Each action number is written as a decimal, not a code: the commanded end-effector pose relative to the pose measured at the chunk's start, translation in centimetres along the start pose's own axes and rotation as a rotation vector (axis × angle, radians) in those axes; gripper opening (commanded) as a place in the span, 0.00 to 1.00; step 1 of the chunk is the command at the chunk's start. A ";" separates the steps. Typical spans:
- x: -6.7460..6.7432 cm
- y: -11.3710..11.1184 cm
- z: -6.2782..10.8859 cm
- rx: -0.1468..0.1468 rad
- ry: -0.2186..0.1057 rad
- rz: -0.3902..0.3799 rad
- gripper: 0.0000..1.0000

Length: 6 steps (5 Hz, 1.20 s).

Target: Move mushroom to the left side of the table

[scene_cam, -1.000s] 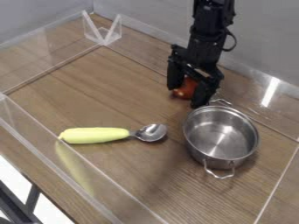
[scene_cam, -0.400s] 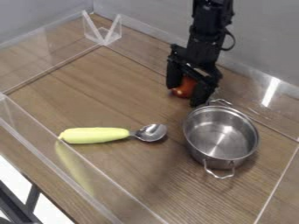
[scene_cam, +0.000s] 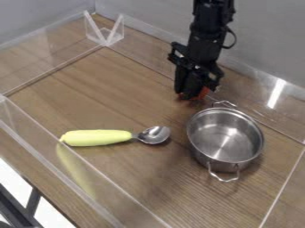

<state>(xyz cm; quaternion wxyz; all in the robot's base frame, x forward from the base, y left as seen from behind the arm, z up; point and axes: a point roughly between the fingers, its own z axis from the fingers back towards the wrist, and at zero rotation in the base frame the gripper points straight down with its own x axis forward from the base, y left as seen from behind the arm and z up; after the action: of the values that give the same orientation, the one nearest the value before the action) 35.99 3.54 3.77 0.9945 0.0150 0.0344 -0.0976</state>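
The mushroom (scene_cam: 205, 88) shows only as a bit of reddish-brown cap between the black fingers, low on the table (scene_cam: 95, 98) right of centre. My gripper (scene_cam: 194, 89) points straight down over it, jaws drawn in against the cap. Most of the mushroom, including its stem, is hidden by the fingers. It sits just behind the steel pot.
A steel pot (scene_cam: 226, 138) stands in front of the gripper, to the right. A yellow-handled spoon (scene_cam: 113, 137) lies front centre, bowl toward the pot. Low clear acrylic walls (scene_cam: 30, 85) edge the tabletop, and a small clear stand (scene_cam: 105, 31) is at the back left.
The jaws stood wide around the mushroom and have now closed in on it. The arm has shifted slightly.
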 end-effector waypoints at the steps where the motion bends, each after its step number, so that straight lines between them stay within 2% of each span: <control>1: 0.7 0.4 1.7 0.018 -0.057 -0.012 0.00; 6: -0.8 2.8 6.5 0.036 -0.095 0.069 0.00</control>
<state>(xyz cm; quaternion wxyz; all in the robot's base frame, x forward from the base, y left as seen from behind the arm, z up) 35.24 5.35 6.46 0.9965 0.0130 0.0409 -0.0718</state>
